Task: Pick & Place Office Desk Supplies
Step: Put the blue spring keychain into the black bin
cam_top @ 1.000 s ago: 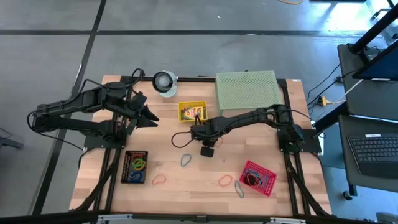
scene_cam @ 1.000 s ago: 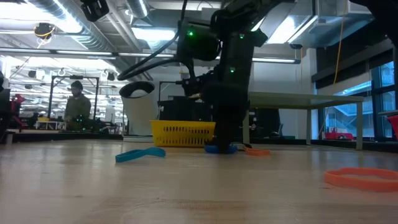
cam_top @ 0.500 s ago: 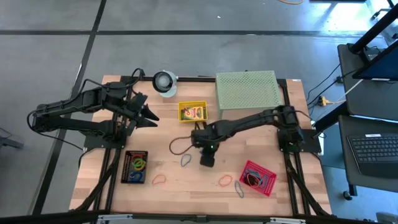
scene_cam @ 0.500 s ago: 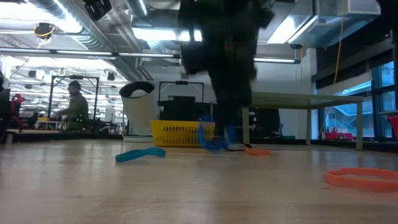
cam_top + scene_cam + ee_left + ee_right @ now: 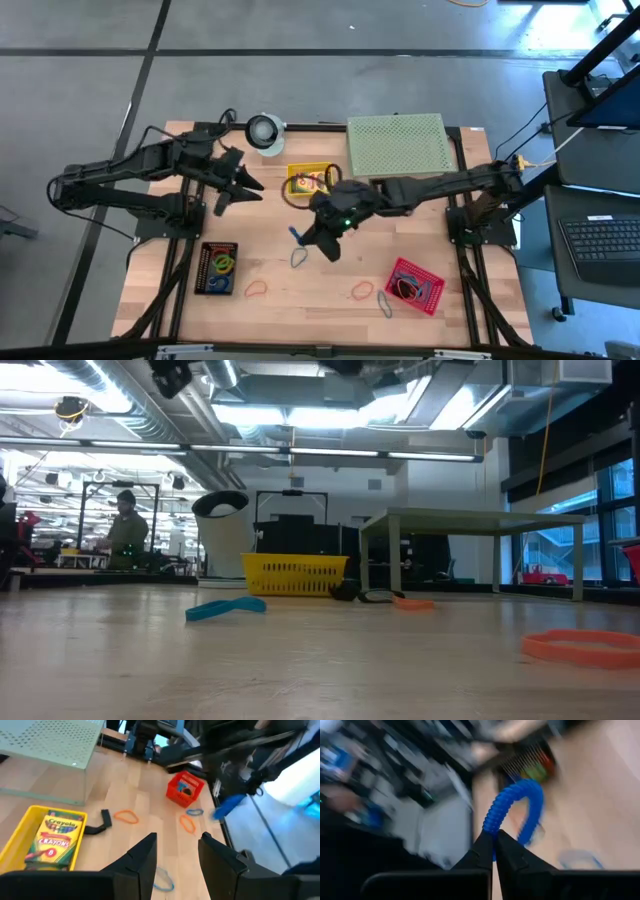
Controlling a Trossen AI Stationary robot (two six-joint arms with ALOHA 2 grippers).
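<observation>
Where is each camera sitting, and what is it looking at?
High view: above, straight down on the table; both arms show.
Low view: at tabletop height, facing the room; no gripper shows.
Left wrist view: looks past the open left gripper at the crayon box.
Right wrist view: right gripper pinches a blue band.
Shared: the yellow basket appears in the high, low and left wrist views.
</observation>
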